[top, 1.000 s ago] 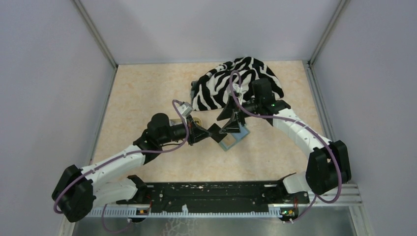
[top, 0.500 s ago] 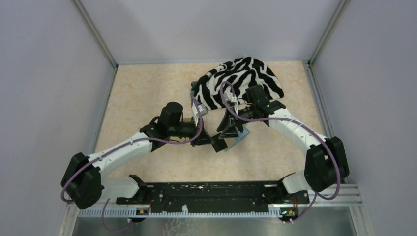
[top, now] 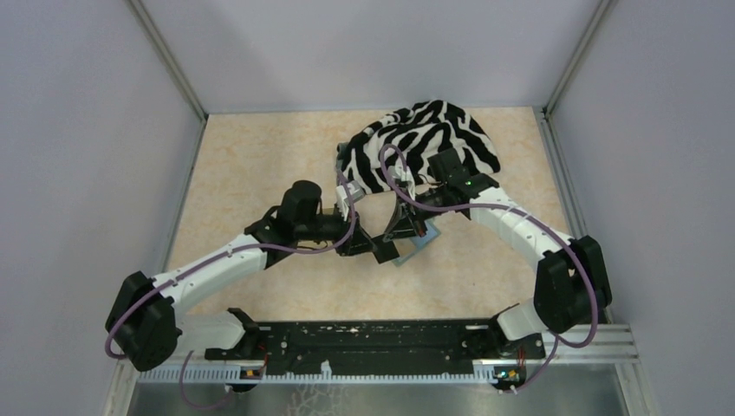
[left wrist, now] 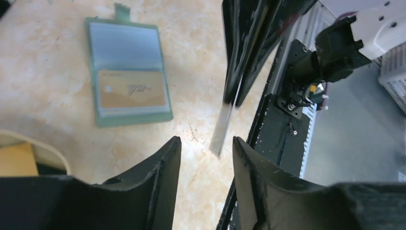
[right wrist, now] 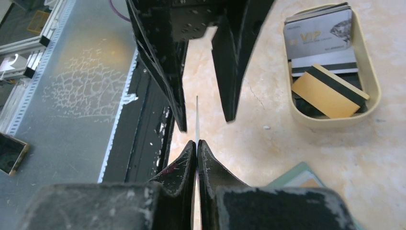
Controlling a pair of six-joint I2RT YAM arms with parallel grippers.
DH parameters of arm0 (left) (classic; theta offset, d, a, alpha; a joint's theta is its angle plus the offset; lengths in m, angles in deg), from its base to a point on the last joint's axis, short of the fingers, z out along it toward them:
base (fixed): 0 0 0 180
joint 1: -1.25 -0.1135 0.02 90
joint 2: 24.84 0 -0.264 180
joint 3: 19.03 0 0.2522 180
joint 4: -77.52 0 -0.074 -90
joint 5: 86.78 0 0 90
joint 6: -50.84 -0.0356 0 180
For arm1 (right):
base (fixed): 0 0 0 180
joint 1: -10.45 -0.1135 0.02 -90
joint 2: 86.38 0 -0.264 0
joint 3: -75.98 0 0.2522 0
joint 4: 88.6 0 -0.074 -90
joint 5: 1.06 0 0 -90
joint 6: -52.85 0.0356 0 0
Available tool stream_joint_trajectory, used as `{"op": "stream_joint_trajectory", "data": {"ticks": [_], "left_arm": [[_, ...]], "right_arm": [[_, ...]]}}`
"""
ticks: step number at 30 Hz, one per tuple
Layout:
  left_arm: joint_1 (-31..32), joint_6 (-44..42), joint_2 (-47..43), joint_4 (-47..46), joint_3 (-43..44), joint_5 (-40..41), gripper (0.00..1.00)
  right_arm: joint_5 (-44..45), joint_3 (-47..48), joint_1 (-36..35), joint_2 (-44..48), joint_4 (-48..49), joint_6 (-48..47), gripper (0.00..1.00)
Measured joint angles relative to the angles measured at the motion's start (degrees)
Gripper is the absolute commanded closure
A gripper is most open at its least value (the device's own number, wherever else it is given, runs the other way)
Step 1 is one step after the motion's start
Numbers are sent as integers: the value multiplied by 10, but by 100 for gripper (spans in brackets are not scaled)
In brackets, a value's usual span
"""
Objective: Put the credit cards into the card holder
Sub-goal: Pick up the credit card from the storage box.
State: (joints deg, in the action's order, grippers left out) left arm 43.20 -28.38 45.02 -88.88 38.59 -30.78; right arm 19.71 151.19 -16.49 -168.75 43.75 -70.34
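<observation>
clamping the right gripper (right wrist: 197,143) tight on a thin grey card (left wrist: 222,130), holding it edge-on above the table (left wrist: 57,115). spreading the left gripper (left wrist: 205,141) apart around the card's free end, not touching it. showing the card holder (left wrist: 124,45) lying open on the table beside both, a yellow card (left wrist: 131,88) tucked inside.

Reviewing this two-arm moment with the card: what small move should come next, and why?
Probably draw the left gripper back off the card. Its jaws stand open on either side of the card, while the right gripper is shut on it. Once the left is clear, the right could carry it to the open card holder, whose upper pocket looks empty.
</observation>
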Motion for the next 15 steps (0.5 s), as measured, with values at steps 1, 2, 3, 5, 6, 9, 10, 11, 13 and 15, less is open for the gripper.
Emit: {"op": "stream_joint_trajectory", "data": {"ticks": [1, 2, 3, 5, 6, 9, 10, 11, 13, 15], "left_arm": [[0, 12, -13, -18, -14, 22, 37], [0, 24, -27, -31, -29, 37, 31], [0, 42, -50, -56, -57, 60, 21], [-1, 78, -93, -102, -114, 92, 3], [-1, 99, -114, -128, -146, 109, 1], [-1, 179, -159, -205, -235, 150, 1], [-1, 210, -164, -233, -262, 160, 1], [-1, 236, -164, -257, -280, 167, 2], [-1, 289, -150, -299, -305, 172, 8], [-1, 326, -116, -339, -306, 165, 18]], "right_arm": [[2, 4, 4, 0, 0, 4, 100], [4, 6, 11, 0, 3, 10, 100], [7, 7, 20, 0, 7, 16, 100], [17, 7, 48, 0, 17, 38, 100], [23, 7, 63, 0, 21, 48, 100], [43, 9, 108, -7, 38, 80, 100], [51, 13, 121, -13, 38, 87, 100], [56, 17, 129, -21, 38, 90, 100], [66, 40, 147, -51, 19, 92, 100], [73, 66, 162, -87, 2, 92, 100]]}}
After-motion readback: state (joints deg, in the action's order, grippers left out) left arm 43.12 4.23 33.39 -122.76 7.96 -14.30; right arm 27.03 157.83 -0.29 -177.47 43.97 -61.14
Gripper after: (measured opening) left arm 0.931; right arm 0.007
